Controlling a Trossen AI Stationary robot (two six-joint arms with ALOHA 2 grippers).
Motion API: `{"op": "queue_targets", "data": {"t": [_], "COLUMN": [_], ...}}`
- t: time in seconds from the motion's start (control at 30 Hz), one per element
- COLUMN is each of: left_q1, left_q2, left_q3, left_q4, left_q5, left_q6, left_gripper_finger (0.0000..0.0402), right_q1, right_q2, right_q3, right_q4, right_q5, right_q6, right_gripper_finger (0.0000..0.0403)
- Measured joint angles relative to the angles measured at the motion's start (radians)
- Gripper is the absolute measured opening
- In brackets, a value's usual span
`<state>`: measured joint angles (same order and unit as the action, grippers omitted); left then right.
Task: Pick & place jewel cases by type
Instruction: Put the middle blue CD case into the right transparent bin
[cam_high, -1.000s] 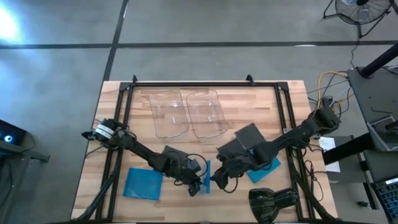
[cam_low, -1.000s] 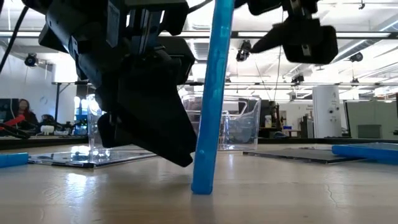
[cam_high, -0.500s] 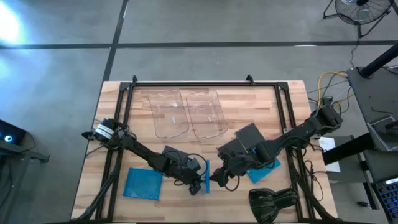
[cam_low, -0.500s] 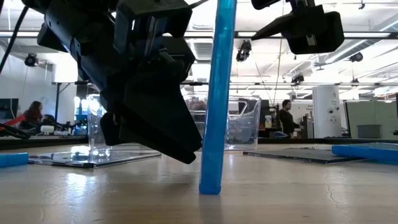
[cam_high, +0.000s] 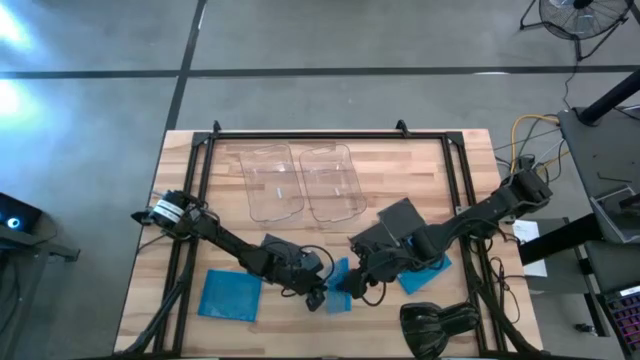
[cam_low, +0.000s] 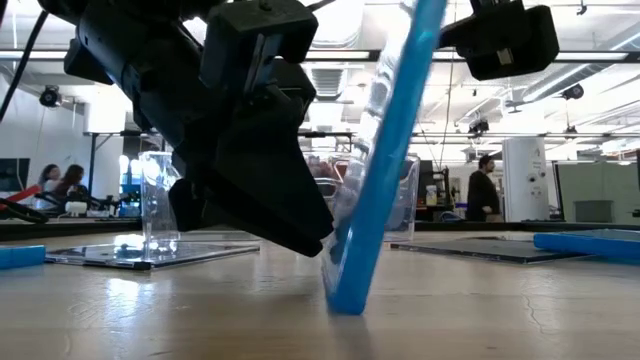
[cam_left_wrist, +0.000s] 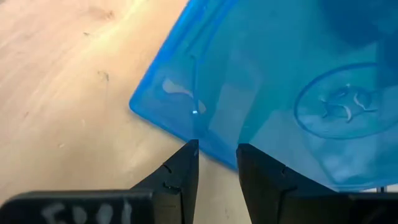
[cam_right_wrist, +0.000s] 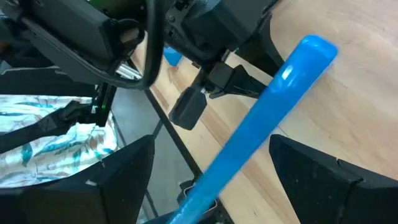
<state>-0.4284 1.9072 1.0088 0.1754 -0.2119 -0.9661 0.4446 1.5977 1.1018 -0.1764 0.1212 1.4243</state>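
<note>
A tilted blue jewel case (cam_low: 378, 170) stands edgewise by the left gripper (cam_left_wrist: 216, 163); the right gripper (cam_right_wrist: 211, 155) is spread, released; its upper part is cut off in the low view.

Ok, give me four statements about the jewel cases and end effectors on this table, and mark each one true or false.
1. A blue jewel case stands tilted on one edge on the table, between the left end effector and the right end effector. True.
2. The right end effector is clamped on that case. False: it is open, its fingers apart on either side of the case.
3. Another blue case lies flat on the table near the left arm. True.
4. The dark cases sit inside the clear trays. False: they lie on the table, by the right arm.
</note>
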Motion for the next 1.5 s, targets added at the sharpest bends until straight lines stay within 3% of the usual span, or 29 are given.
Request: {"op": "queue_targets", "data": {"t": [0.17,0.33,0.5,0.73,0.8,0.9,1.0,1.13,1.3,1.37,1.5], "left_q1": [0.001,0.001,-0.009,-0.072,-0.093,-0.124,-0.154,-0.185,-0.205,-0.211,-0.220], "left_q2": [0.000,0.000,-0.012,-0.081,-0.107,-0.155,-0.207,-0.268,-0.340,-0.367,-0.430], "left_q3": [0.000,-0.006,-0.032,-0.031,-0.032,-0.032,-0.032,-0.033,-0.033,-0.033,-0.033], "left_q4": [0.000,0.000,-0.006,-0.017,-0.040,-0.113,-0.201,-0.307,-0.405,-0.442,-0.582], "left_q5": [-0.002,-0.002,-0.003,-0.009,-0.037,-0.114,-0.225,-0.327,-0.388,-0.425,-0.514], "left_q6": [0.000,0.001,-0.008,-0.012,-0.015,-0.044,-0.110,-0.204,-0.312,-0.370,-0.583], "left_gripper_finger": [0.0090,0.0090,0.0090,0.0090,0.0090,0.0090,0.0090,0.0090,0.0090,0.0090,0.0090], "right_q1": [0.000,-0.010,-0.019,-0.023,-0.030,-0.040,-0.044,-0.059,-0.141,-0.220,-0.388], "right_q2": [0.051,0.074,0.065,0.026,-0.005,-0.067,-0.154,-0.235,-0.208,-0.169,-0.080], "right_q3": [-0.013,-0.014,-0.016,-0.015,-0.015,-0.007,0.030,0.080,0.155,0.182,0.174], "right_q4": [-0.007,-0.008,-0.082,-0.189,-0.230,-0.335,-0.462,-0.496,-0.501,-0.532,-0.554], "right_q5": [-0.030,-0.089,-0.147,-0.188,-0.178,-0.087,0.109,0.375,0.653,0.648,0.506], "right_q6": [0.040,0.065,0.068,-0.007,-0.034,-0.051,-0.105,-0.321,-0.558,-0.502,-0.056], "right_gripper_finger": [0.0302,0.0261,0.0181,0.0037,0.0032,0.0033,0.0034,0.0034,0.0034,0.0034,0.0047]}}
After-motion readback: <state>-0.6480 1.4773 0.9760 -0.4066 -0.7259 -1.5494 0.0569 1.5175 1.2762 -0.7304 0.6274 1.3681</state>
